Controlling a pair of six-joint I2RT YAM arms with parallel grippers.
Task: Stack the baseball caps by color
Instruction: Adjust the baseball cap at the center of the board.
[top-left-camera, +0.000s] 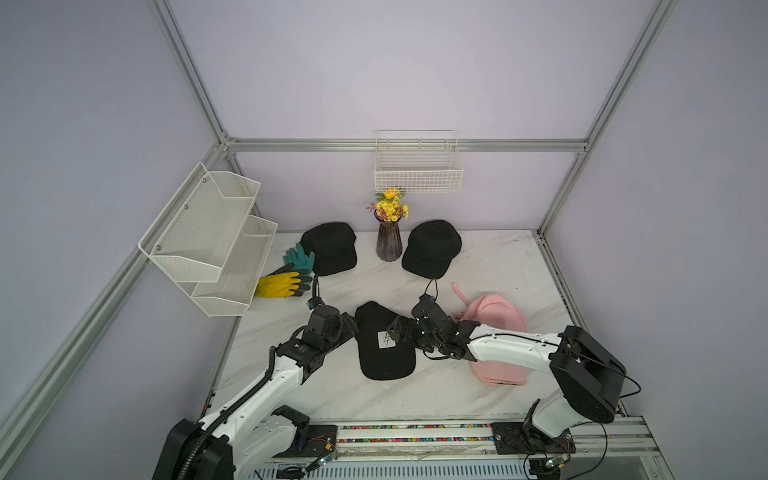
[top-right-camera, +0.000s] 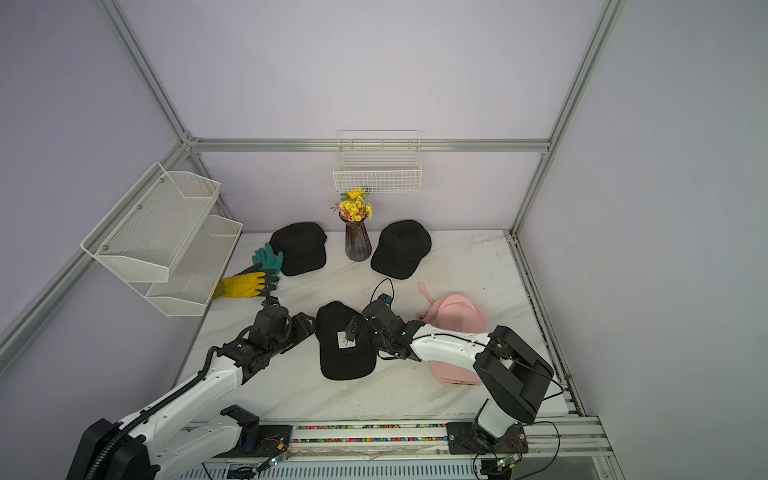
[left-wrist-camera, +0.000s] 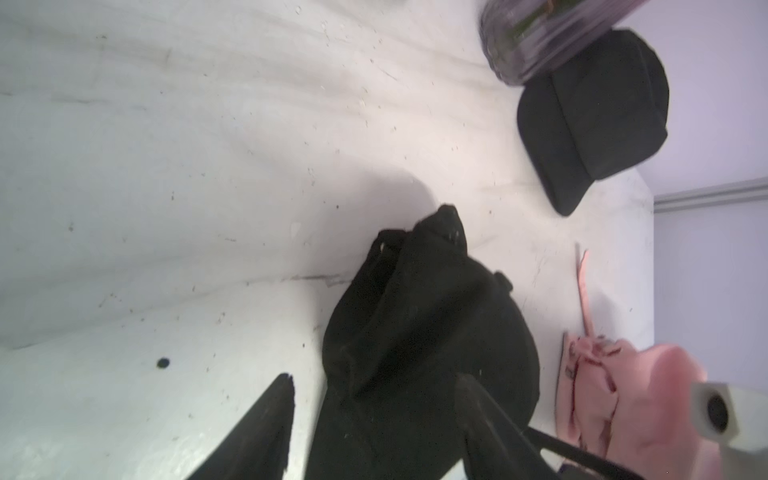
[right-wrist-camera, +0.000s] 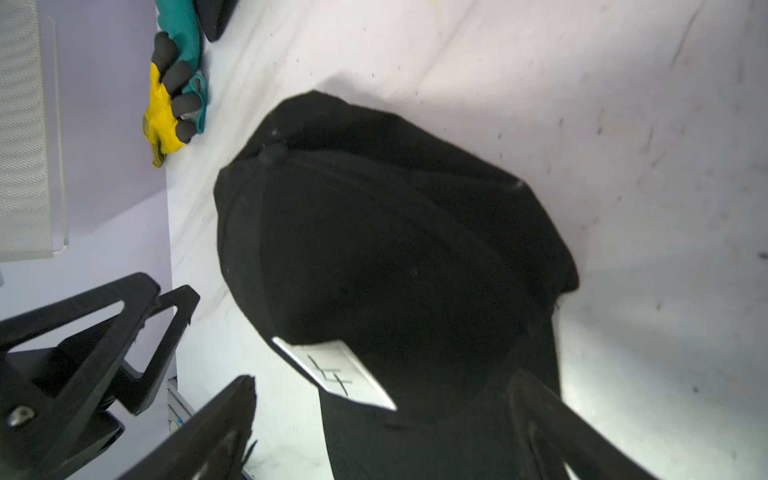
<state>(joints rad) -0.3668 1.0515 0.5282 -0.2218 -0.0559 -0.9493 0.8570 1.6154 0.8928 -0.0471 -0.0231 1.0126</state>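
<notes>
- Left wrist view: the left gripper (left-wrist-camera: 374, 378) is seen with its jaws held apart. The side of the patch cap (left-wrist-camera: 415, 332) is found between them, and one finger (left-wrist-camera: 266, 424) is seen clear of the cloth.
- The right gripper (right-wrist-camera: 384, 378) is seen with its jaws spread wide over the brim and white patch of that cap, and nothing is squeezed.
- In both top views the patch cap is laid flat on the table (top-left-camera: 478, 266), on the robot's side of the vase (top-left-camera: 389, 245), with its brim turned to the robot.
- The left black cap (top-left-camera: 331, 248) is placed just to the left of the vase, and the right black cap (top-left-camera: 432, 248) just to the right of it.
- A pink backpack is laid to the right of the vase and nearer to the robot. Part of the backpack is hidden by the right arm.
- A teal glove (top-left-camera: 299, 257) and a yellow glove (top-left-camera: 278, 285) are laid further to the left of the vase, and the left black cap is touched by the teal glove.
</notes>
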